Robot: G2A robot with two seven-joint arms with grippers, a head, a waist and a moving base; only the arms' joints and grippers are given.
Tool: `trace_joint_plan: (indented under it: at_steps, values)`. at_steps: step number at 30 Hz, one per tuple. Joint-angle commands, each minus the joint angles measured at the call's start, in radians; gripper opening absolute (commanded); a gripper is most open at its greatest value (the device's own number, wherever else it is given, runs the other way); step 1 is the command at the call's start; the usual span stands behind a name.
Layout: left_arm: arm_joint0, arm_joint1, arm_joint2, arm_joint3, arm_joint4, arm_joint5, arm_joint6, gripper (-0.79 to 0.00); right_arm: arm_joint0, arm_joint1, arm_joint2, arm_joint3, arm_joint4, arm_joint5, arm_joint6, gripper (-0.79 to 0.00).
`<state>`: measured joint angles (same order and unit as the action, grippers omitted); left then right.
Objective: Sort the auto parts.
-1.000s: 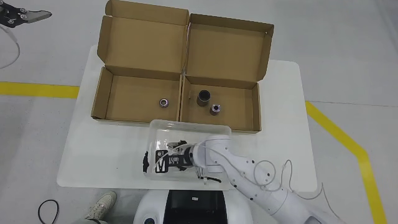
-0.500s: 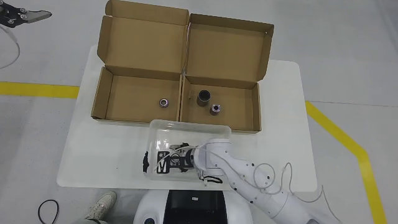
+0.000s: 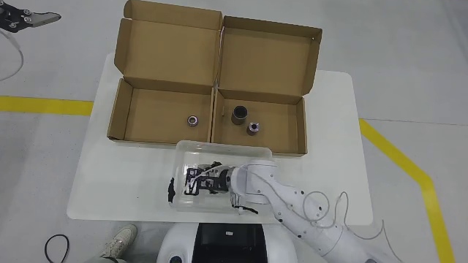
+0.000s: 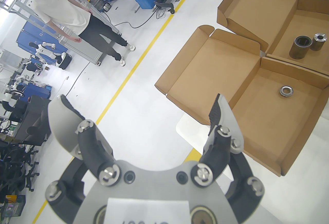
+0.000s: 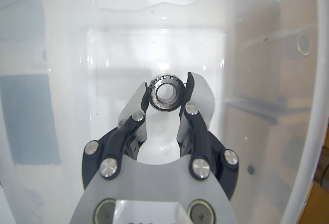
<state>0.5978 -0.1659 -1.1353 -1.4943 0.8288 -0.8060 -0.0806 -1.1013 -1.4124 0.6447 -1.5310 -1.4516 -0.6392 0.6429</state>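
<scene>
The right claw [image 5: 166,92] reaches down inside the clear tub [image 3: 219,144], its fingers clamped on the sides of a small ring bearing [image 5: 157,101]. A matching bearing [image 3: 192,120] lies in one cardboard box [image 3: 131,113], which is probably where this one belongs. The left claw [image 4: 140,104] hangs spread apart beyond the table edge, out of the way.

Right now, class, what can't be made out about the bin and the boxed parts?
Top view: the right gripper and its arm cover much of the bin.
Right wrist view: bearing touching the bin floor or lifted, unclear.
Top view: boxed ring too small for detail.
</scene>
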Motion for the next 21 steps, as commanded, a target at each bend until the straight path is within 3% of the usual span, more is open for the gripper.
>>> trace_joint_plan:
  at_steps: [1, 6, 15, 21]
  values:
    - [0.0, 0.0, 0.0, 0.0, 0.0, 0.0, 0.0, 0.0, -0.007, 0.005, 0.018, 0.0, 0.01, -0.006, -0.028, -0.785]
    - [0.0, 0.0, 0.0, 0.0, 0.0, 0.0, 0.0, 0.0, -0.022, 0.019, 0.06, 0.0, 0.042, -0.046, -0.125, -0.785]
    - [0.0, 0.0, 0.0, 0.0, 0.0, 0.0, 0.0, 0.0, -0.071, 0.053, 0.176, 0.047, 0.106, -0.123, -0.456, -0.785]
    - [0.0, 0.0, 0.0, 0.0, 0.0, 0.0, 0.0, 0.0, -0.079, 0.066, 0.218, 0.037, 0.157, -0.194, -0.579, -0.785]
